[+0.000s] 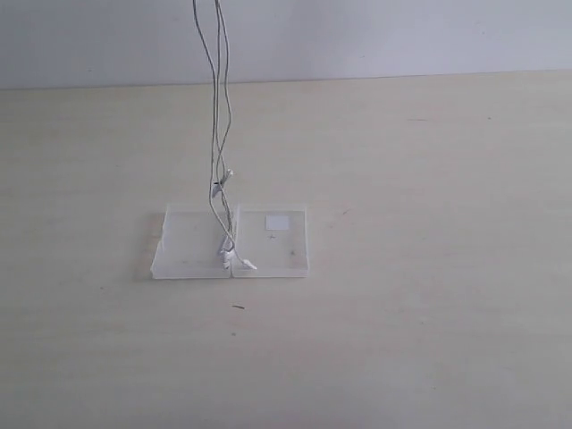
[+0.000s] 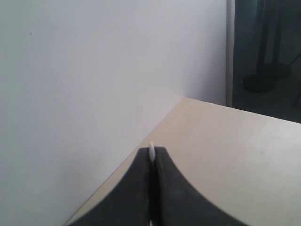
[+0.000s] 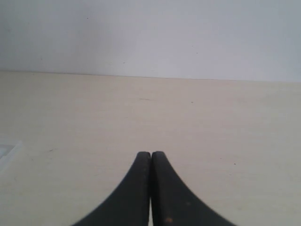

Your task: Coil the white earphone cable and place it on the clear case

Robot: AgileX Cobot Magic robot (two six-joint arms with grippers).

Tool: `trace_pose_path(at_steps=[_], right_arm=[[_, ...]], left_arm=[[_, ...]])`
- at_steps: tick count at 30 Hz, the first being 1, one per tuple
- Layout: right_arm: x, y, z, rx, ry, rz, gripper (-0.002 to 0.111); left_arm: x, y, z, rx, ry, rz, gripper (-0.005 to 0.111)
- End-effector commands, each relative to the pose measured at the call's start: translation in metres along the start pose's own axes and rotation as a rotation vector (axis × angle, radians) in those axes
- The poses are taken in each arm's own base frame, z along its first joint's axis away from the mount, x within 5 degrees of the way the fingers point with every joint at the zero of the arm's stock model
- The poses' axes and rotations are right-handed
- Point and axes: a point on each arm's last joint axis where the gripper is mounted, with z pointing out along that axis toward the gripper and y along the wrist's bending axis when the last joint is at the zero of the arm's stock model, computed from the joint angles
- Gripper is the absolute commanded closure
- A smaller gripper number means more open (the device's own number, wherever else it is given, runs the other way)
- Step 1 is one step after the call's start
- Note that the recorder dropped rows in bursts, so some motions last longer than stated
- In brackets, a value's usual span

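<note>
White cable (image 1: pixel 218 185) hangs from above, its earbuds resting on the case (image 1: pixel 286 255) on the surface (image 1: pixel 429 295). Left jaws clamp what is probably that cable (image 2: pixel 152 149), white at their tips. Right jaws are together, empty.

A robotics lab's test bench: a pale wood-grain table (image 1: pixel 429 340) set against a plain white wall (image 1: pixel 402 36), the black left gripper (image 2: pixel 152 155) and right gripper (image 3: pixel 150 155) over it (a dark stand (image 2: pixel 264 80) shows past the wall's end).
</note>
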Motion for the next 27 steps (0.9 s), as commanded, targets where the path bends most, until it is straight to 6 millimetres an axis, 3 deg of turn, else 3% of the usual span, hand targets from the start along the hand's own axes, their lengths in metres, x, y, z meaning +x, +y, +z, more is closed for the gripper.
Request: trace_pose_path(at_steps=[1,27], right_arm=[[0.0006,-0.0004,0.0001,0.006,-0.008,-0.003,0.108],[0.0006,-0.0004,0.0001,0.006,-0.008,-0.003,0.108]], left_arm=[[0.0005,0.0009,0.0008,-0.004,0.001,0.007,0.107],[0.0,-0.004,0.0007,0.05,-0.003,-0.01,0.107]])
